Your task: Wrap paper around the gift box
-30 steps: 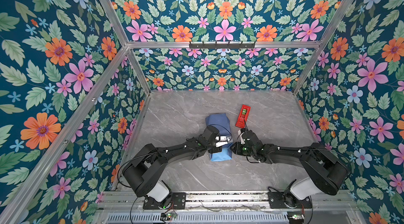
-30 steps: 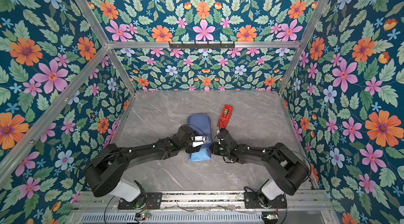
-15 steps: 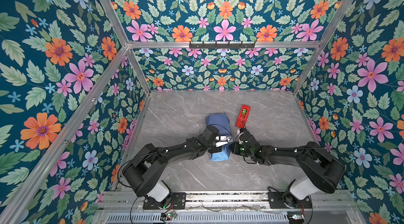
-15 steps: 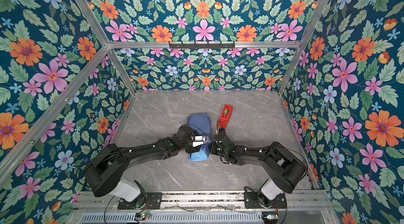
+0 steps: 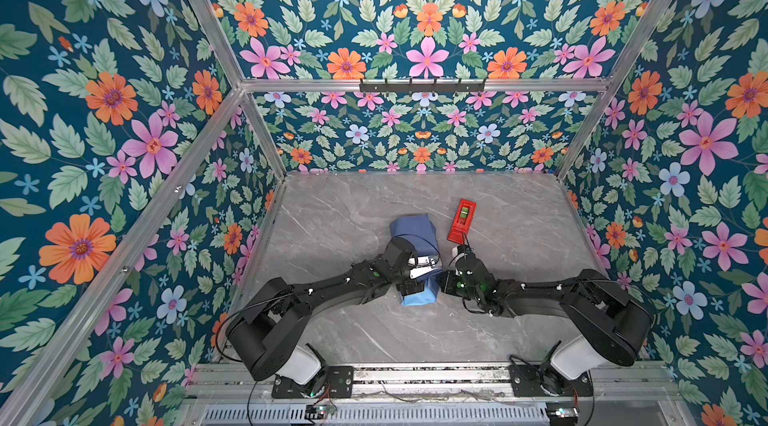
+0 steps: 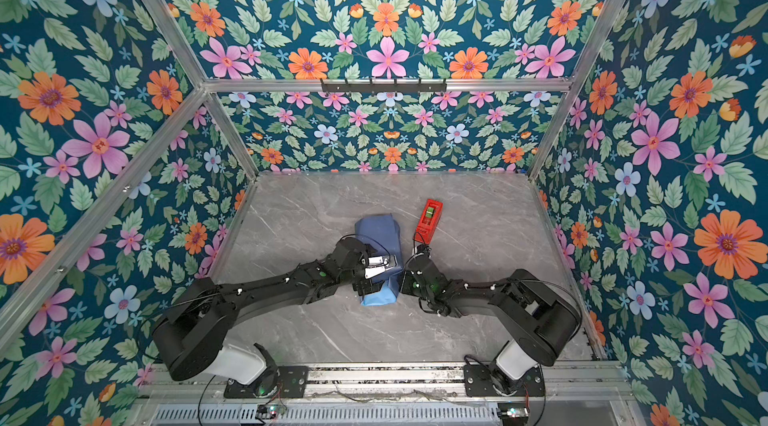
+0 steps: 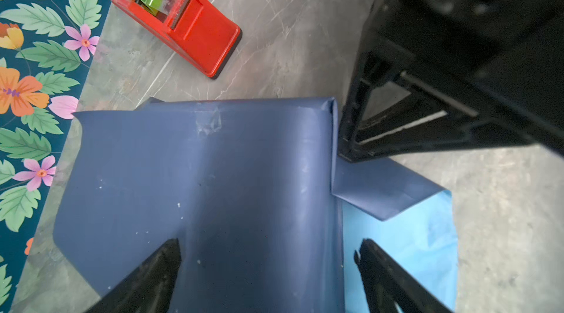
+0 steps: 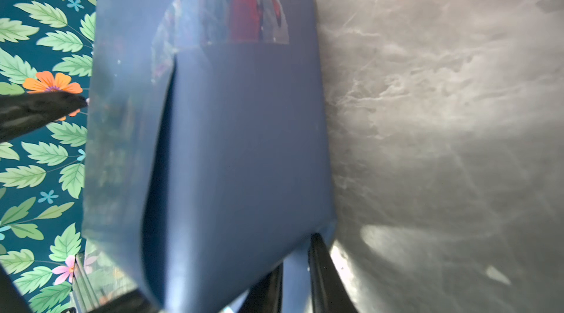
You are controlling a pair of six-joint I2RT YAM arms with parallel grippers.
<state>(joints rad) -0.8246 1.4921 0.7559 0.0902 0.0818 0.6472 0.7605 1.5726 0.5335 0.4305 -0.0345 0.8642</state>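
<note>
near end of the parcel waiting to be folded shut

nearest the arm bases, the paper (image 5: 417, 298) is showing its light-blue side as an open flap on the table (image 5: 353, 332); the gift box is hiding inside the parcel at table centre, long axis running near to far; the left gripper (image 7: 268, 245) is hanging over the near half, fingers spread wide, holding nothing; the right gripper (image 8: 295, 255) is pinching the paper's side fold, fingers nearly together, against the parcel's right flank, so it is probably sitting closer to that flap; farther off, the tape dispenser (image 7: 195, 27) is lying to the right of the parcel's far end; no readable writing is showing.
</note>
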